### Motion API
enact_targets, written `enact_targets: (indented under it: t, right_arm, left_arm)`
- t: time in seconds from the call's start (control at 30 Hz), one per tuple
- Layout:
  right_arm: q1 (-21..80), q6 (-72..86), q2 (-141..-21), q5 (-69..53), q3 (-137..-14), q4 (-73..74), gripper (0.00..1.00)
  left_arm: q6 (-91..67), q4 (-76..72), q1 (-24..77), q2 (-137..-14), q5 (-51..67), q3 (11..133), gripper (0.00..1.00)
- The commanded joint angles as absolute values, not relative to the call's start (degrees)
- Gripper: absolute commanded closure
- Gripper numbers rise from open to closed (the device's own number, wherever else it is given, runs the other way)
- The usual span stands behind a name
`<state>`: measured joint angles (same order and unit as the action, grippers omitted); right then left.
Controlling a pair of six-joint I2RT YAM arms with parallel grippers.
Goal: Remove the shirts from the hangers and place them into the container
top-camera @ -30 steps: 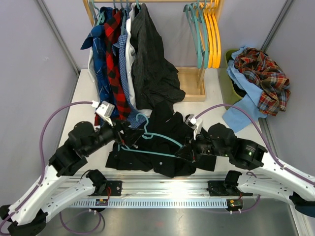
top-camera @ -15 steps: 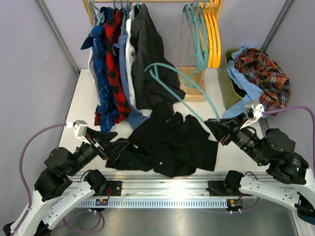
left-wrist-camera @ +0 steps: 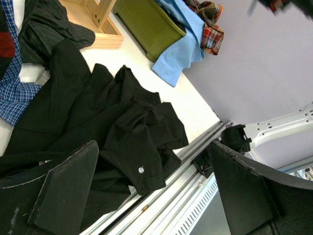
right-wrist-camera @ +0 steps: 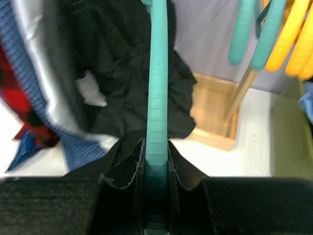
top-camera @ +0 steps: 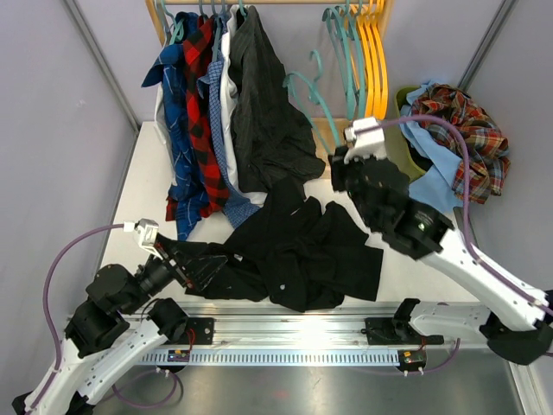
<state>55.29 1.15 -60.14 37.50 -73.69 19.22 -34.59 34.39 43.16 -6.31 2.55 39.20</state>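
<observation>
Right gripper (right-wrist-camera: 156,161) holds a bare hanger (right-wrist-camera: 157,88) up at the rack (left-wrist-camera: 110,36); black shirt (top-camera: 302,251) lies loose on the table.
Near to far: the left gripper (top-camera: 200,264) hovers well above the table, well in front of the rack, fingers wide apart and empty, tips over the shirt's left edge. The shirt is crumpled flat just in front of the rack base, off its hanger. The right gripper's fingers are clamped on one corner of the hanger, hook end up, in front of the rack's right half. My read: park the hanger with the spare teal hangers (top-camera: 350,60). Keep the hook square to the rail, clear of the hung shirts (top-camera: 216,95) on the rack's left, and release only once it's seated. Then grab the shirt by a thick fold. The bin (left-wrist-camera: 146,24) is right of the rack, already heaped, so drop deep.
</observation>
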Motion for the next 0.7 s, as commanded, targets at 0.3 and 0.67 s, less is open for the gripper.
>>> enact_targets:
  t: [0.3,0.67]
  right_arm:
    - [32.7,1.3,-79.35,17.15,-99.31,17.4,1.0]
    - [26.63,4.39,-88.76,8.44,-108.26,22.23,1.0]
  left_arm:
    - [-35.51,31.03,43.24,-4.83,3.25,36.56,0.01]
    - [-35.51,31.02,43.24,-4.57,3.25,36.65,0.01]
